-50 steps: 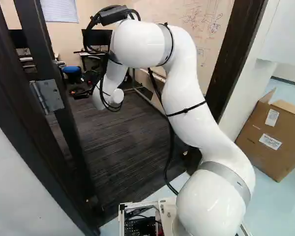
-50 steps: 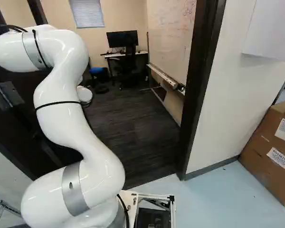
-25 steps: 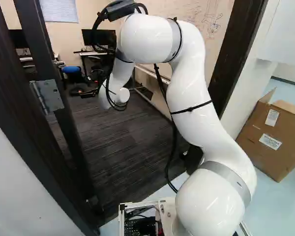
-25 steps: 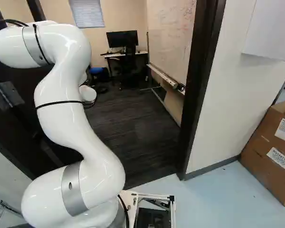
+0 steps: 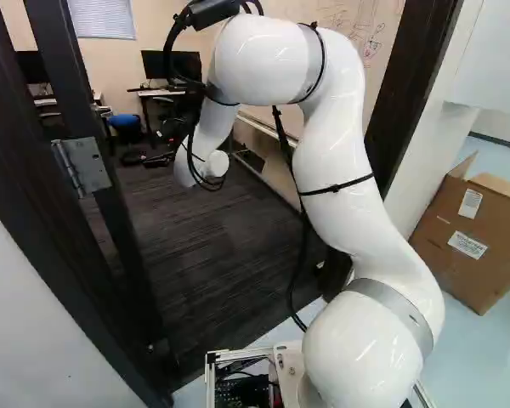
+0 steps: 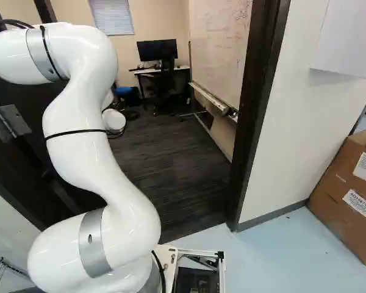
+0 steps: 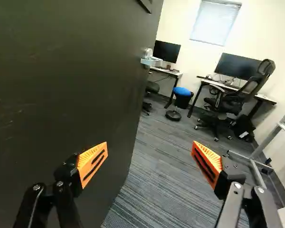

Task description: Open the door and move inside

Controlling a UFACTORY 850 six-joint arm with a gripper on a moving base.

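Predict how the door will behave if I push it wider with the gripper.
The door should act stiff and swing rather than slide, as a metal hinge sits at its edge. It will probably feel weighty, being a broad slab. Its flat, smooth-looking face could let the orange pads skid if they meet it at a slant.

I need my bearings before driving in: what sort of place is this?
Probably a small office or lab room, judging by the desk with a monitor, the swivel chair and the whiteboard.
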